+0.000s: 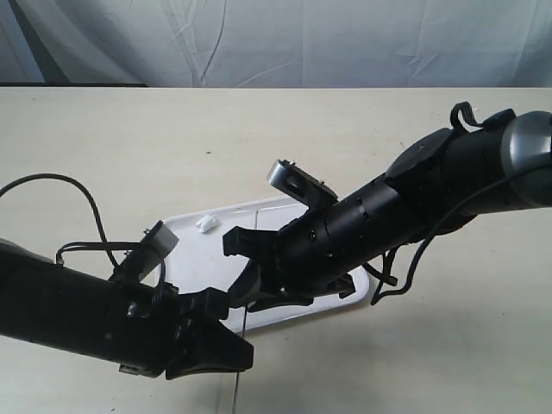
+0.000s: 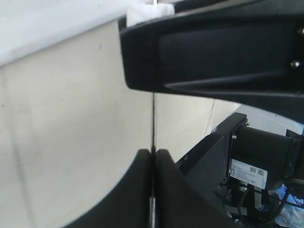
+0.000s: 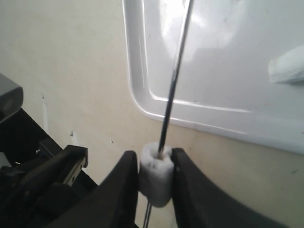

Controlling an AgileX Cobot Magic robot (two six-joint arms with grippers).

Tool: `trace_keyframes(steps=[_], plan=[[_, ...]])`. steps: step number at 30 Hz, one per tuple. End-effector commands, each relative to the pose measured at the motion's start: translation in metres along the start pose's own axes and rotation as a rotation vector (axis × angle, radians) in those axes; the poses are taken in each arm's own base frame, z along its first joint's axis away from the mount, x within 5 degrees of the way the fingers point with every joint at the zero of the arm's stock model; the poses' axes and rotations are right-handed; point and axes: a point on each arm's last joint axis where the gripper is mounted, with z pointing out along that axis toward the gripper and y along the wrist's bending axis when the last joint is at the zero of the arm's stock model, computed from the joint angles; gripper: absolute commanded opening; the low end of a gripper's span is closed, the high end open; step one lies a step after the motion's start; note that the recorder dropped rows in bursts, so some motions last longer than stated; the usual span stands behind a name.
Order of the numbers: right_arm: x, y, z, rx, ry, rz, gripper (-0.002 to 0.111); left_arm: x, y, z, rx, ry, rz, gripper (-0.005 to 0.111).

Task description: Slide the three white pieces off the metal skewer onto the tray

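Note:
The thin metal skewer [image 3: 173, 85] runs between both grippers. My left gripper [image 2: 153, 151] is shut on its lower end, near the table's front edge [image 1: 233, 345]. My right gripper [image 3: 155, 153] is shut on one white piece [image 3: 156, 180] still threaded on the skewer, just off the corner of the white tray [image 3: 213, 57]. In the exterior view my right gripper [image 1: 235, 272] hangs over the tray's near side [image 1: 194, 259]. A second white piece [image 1: 207, 223] lies loose on the tray, and is visible in the exterior view. The third piece is visible on the tray in the right wrist view.
The tray rests on a cream table [image 1: 103, 147] with a pale cloth backdrop [image 1: 276, 39] behind it. Both arms crowd the tray's front edge, and the left arm's cable [image 1: 82, 194] loops over the table at left. Dark equipment [image 2: 256, 161] shows beyond the table edge.

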Motion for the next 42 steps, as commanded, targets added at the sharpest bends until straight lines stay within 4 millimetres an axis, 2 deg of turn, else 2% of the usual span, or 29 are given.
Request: trace_keyframes(steps=[1, 4, 14, 20, 26, 30, 34, 36, 40, 42], plan=[[-0.001, 0.0, -0.001, 0.001, -0.003, -0.019, 0.023, 0.0, -0.003, -0.001, 0.017, 0.004, 0.014, 0.0], [-0.002, 0.0, -0.001, 0.006, -0.009, -0.019, 0.019, 0.0, -0.003, -0.001, 0.02, 0.006, 0.014, 0.0], [-0.008, -0.004, -0.002, 0.052, -0.073, -0.019, 0.018, 0.008, -0.001, -0.001, 0.015, 0.071, 0.041, 0.0], [-0.015, -0.006, -0.003, 0.098, -0.119, -0.055, 0.018, 0.027, 0.012, -0.003, 0.006, 0.134, 0.006, 0.0], [-0.029, 0.005, -0.008, 0.098, -0.174, -0.104, 0.018, 0.055, 0.017, -0.009, 0.096, 0.254, -0.027, 0.0], [-0.038, 0.007, -0.011, 0.127, -0.222, -0.14, 0.018, 0.064, 0.019, -0.013, 0.107, 0.252, -0.03, 0.0], [-0.042, 0.006, -0.012, 0.156, -0.258, -0.14, 0.019, 0.062, 0.018, -0.014, 0.096, 0.22, -0.021, 0.0], [-0.042, 0.006, -0.012, 0.158, -0.261, -0.14, 0.023, 0.058, 0.019, -0.014, 0.083, 0.173, -0.036, 0.0], [-0.04, 0.006, -0.011, 0.152, -0.237, -0.152, 0.04, 0.047, 0.025, -0.012, -0.004, 0.074, -0.05, 0.0], [-0.04, 0.006, -0.011, 0.153, -0.234, -0.156, 0.043, 0.041, 0.024, -0.011, -0.033, 0.062, -0.018, 0.0]])
